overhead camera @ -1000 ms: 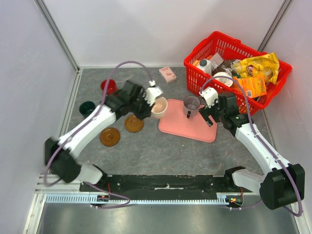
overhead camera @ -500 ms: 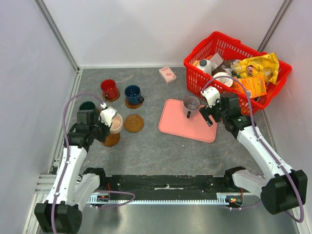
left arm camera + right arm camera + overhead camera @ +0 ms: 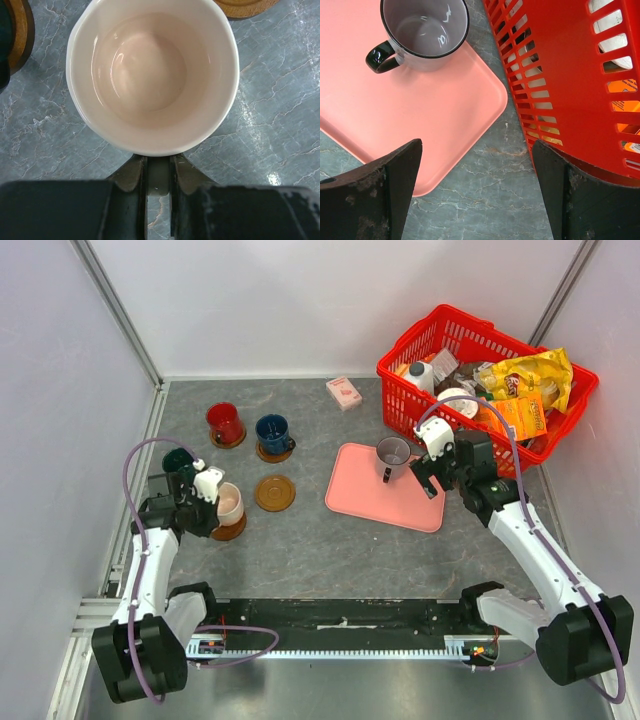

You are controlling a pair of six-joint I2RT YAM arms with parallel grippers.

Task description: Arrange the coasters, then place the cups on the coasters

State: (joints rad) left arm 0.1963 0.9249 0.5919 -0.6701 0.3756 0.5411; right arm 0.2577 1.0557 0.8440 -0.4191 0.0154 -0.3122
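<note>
My left gripper is shut on the handle of the cream-white cup. It holds the cup upright over the front-left coaster, and contact cannot be told. The red cup, the navy cup and the dark green cup each stand on a coaster. One coaster lies bare. The grey cup stands on the pink tray. My right gripper hangs open over the tray's right edge, nothing between its fingers.
A red basket full of packaged goods stands at the back right, close beside my right gripper. A small pink box lies near the back wall. The enclosure walls run along the left, back and right.
My left arm swung the cream-white cup from beside the tray's left edge to the front-left coaster, then pulled in closer to its base. The right arm has barely moved.
</note>
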